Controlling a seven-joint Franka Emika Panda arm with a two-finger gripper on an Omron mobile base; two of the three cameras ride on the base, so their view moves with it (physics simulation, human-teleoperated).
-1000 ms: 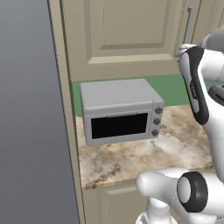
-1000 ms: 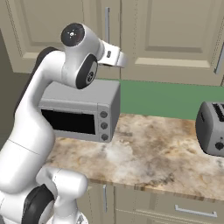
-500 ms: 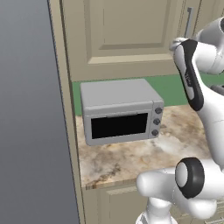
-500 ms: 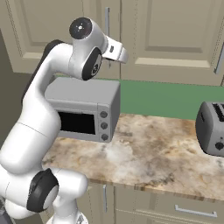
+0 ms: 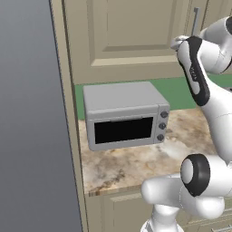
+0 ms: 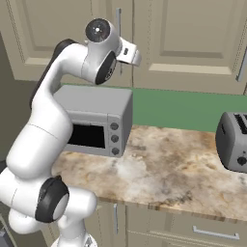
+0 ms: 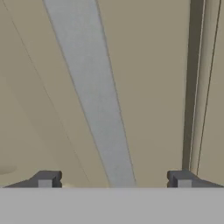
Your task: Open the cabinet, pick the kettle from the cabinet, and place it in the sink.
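Gripper (image 7: pixel 113 179) wide open astride cabinet (image 5: pixel 131 36) bar handle (image 7: pixel 89 96), door shut, toaster oven (image 5: pixel 124 115) below on counter (image 6: pixel 173 169), toaster (image 6: pixel 234 142) at right

I count 1 toaster oven (image 5: pixel 123 114), 1 toaster (image 6: pixel 234 142) and 3 oven knobs (image 5: pixel 161 125) on my counter (image 6: pixel 169 169).

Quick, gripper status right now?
Gripper: open, holding nothing; the cabinet's handle lies between the fingertips, not yet clamped.
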